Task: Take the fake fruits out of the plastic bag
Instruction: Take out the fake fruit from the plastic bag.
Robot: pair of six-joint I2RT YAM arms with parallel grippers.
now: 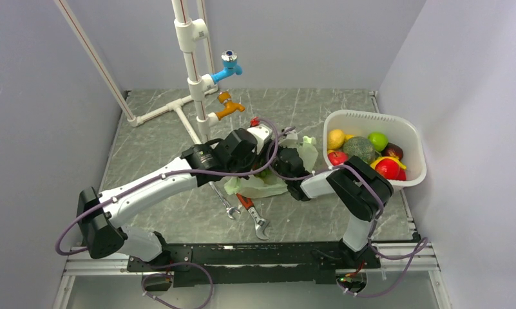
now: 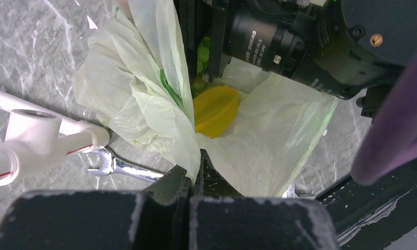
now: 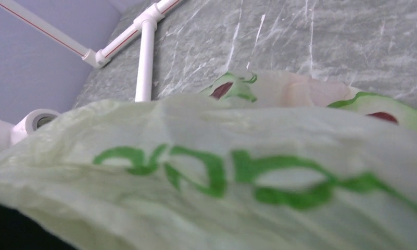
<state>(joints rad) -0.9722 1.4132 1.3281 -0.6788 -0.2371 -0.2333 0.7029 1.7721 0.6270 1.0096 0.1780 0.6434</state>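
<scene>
— What's on the left?
— The left gripper (image 2: 194, 174) is clamped tight on a fold of the thin pale green plastic bag (image 1: 261, 187). The bag lies at the centre of the overhead frame, just above two metal spanners (image 1: 224, 201).
— Anything inside?
— A rounded yellow fake fruit (image 2: 214, 109) shows in its mouth.
— And the right gripper (image 1: 287, 159)?
— It's buried in the bag, and its jaws are apart. At far right, a white oval plastic tub (image 1: 371, 117) holds mixed fruits.

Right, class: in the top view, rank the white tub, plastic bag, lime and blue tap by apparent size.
1. white tub
2. plastic bag, partly hidden
3. blue tap, nearer camera
4. lime
</scene>
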